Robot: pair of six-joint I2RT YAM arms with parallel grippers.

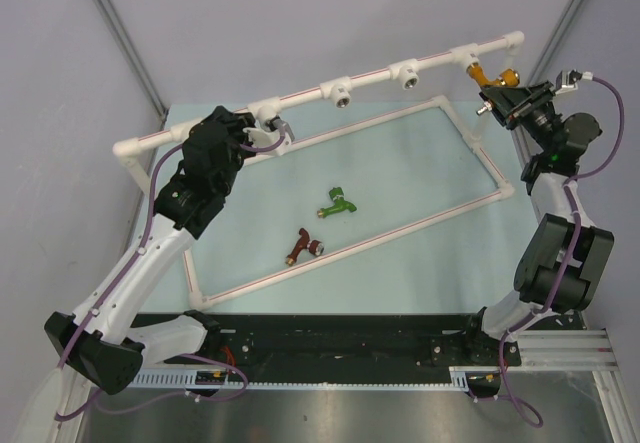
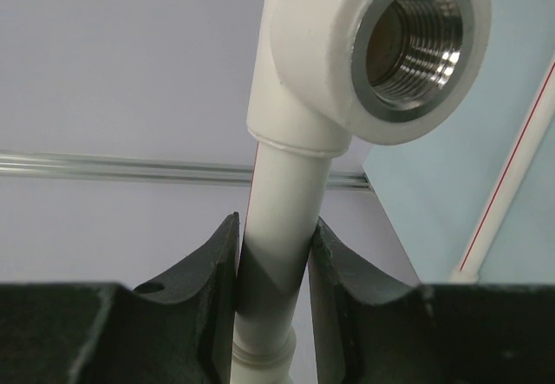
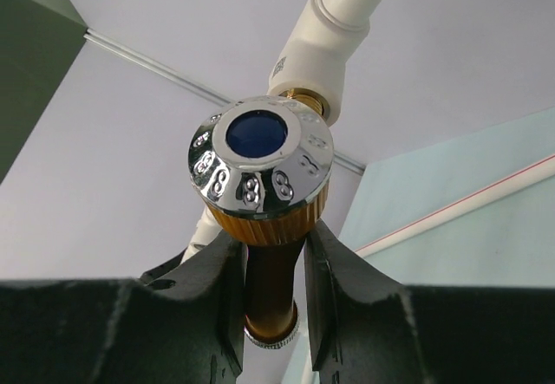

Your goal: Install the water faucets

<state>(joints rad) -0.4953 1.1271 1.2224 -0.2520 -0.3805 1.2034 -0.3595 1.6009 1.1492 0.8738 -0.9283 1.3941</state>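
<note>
The left claw [image 2: 275,237] clamps the white pipe frame [image 2: 286,176], apparently steadying it, while the right claw [image 3: 270,250] pinches the orange faucet [image 3: 260,159] at the far-right socket [image 3: 314,50], likely to thread it; the green faucet [image 1: 338,203] and red-brown faucet [image 1: 303,248] lie on the desk [image 1: 420,163].

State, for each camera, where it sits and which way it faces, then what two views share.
Top external: above and behind the bases, looking down at the table; both arms show.
Left wrist: on the left arm, looking along the left end effector, shut on the white pipe near a tee socket.
Right wrist: on the right arm, looking along the right end effector, shut on the orange-yellow faucet.
Shared: top and right wrist both show that faucet.
</note>
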